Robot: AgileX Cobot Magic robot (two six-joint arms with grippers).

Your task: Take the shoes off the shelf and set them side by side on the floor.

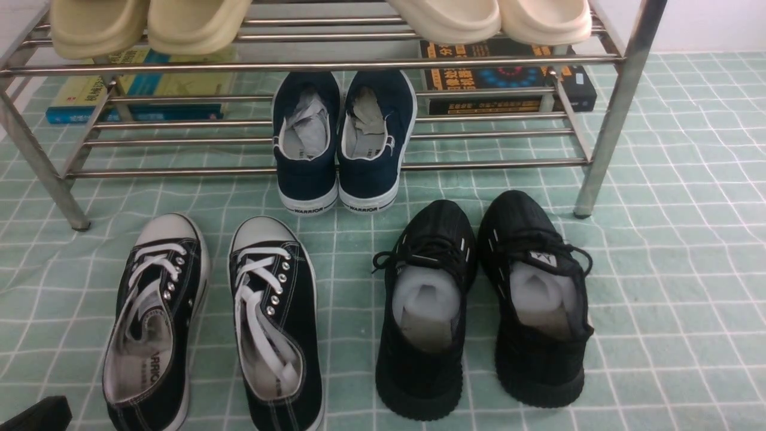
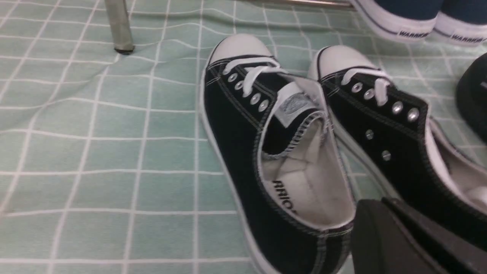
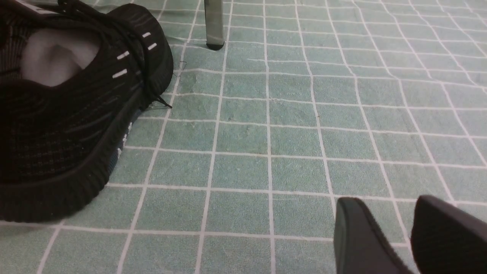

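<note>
shoes (image 1: 212,323): both on the floor (image 1: 658,269) before the shelf (image 1: 311,66), toes toward it, side by side, small gap | step: placement looks finished, likely retreat | left hand (image 2: 403,236): fingers together, empty, by the heel | right hand (image 3: 411,236): fingers apart, empty | next: back both away without nudging.

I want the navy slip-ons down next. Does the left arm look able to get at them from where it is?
Probably yes: the navy slip-ons sit at the shelf's open front, heels outward, though the canvas sneakers lie between them and the left gripper.
</note>
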